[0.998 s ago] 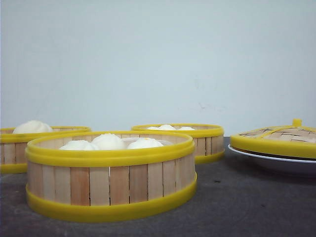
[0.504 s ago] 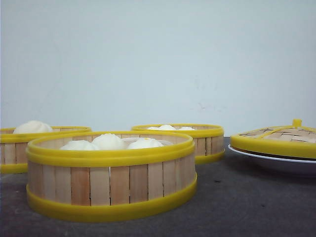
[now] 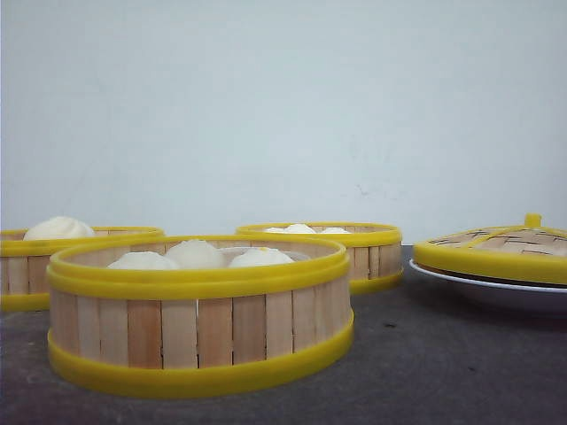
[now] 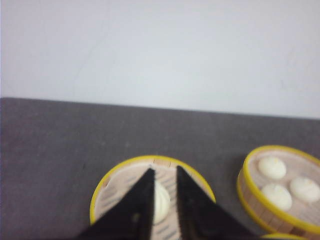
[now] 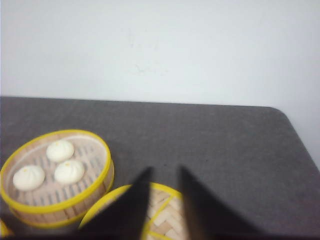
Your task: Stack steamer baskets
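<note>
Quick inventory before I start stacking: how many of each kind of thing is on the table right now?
Steamer baskets: 3, near, left, far
Woven lid: 1
White plate: 1, under the lid
Buns: 7 visible, near basket 3, far basket 3, left basket 1
Total: 12

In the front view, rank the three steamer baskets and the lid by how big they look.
1. Near basket, largest, though closest to the camera.
2. Lid, cut off by the frame edge, so unsure.
3. Far basket.
4. Left basket, also cropped; the baskets look alike otherwise.
</note>
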Controlling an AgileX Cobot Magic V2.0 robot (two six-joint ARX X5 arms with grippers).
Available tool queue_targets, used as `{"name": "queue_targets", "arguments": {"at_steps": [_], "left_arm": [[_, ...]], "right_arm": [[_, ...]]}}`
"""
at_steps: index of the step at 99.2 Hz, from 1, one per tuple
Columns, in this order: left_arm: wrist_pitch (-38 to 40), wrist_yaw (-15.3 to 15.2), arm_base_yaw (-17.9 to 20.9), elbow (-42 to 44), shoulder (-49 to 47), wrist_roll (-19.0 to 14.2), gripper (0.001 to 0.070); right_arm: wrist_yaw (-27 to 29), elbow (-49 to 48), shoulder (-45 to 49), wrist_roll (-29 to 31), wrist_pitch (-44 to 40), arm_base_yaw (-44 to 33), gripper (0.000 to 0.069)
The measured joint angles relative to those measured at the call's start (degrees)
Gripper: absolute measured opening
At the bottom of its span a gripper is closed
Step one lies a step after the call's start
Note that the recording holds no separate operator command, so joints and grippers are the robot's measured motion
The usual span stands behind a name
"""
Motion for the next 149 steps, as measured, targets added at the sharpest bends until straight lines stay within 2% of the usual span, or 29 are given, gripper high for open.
{"name": "queue_targets", "arguments": {"at_steps": [6,10,16,24,39,52,68,79,110,126,149], "left_arm": [[-0.55,0.0,-0.04,-0.02,0.17,0.57,0.0228],[-0.77,-0.02,-0.15,-0.02,0.28,0.94,0.0292],[-0.79,0.04,-0.37,-0.02,0.33,1.11,0.0352],[-0.77,0.92,-0.63,-0.02,0.31,1.16,0.0383],[-0.74,3.48,-1.03,-0.02,0.33,1.09,0.0392],[-0.77,7.61,-1.81,-0.02,0.33,0.81,0.0392],[-0.74,12.83,-3.41,-0.02,0.31,-0.22,0.0392],[-0.85,14.38,-4.68,-0.02,0.11,-0.44,0.0392],[-2.4,14.64,-7.54,-0.02,-0.11,-0.59,0.0392],[-3.87,14.71,-8.55,-0.02,-0.11,-0.59,0.0392],[-5.66,14.78,-10.08,-0.02,-0.52,-0.59,0.0392]], "right_arm": [[0.0,0.0,0.31,0.09,-0.28,0.35,0.0372],[-0.07,0.0,0.37,0.33,-0.42,0.52,0.0442],[-0.79,0.0,0.42,0.61,-0.48,0.83,0.0493],[-3.21,0.0,0.72,1.22,-0.48,1.33,0.0517],[-9.68,2.97,4.92,4.76,-1.92,2.45,0.0525],[-13.9,8.66,13.53,7.96,-5.2,4.24,0.0525],[-15.3,15.8,28.04,9.7,-7.87,6.8,0.0525],[-15.3,19.1,37.35,10.05,-8.33,8.26,0.0525],[-13.09,29.77,60.19,11.3,-6.64,11.43,0.0486],[-7.78,34.93,68.81,11.43,-6.75,13.84,0.0483],[-0.02,40.13,75.67,11.45,-6.32,15.26,0.0447]]}}
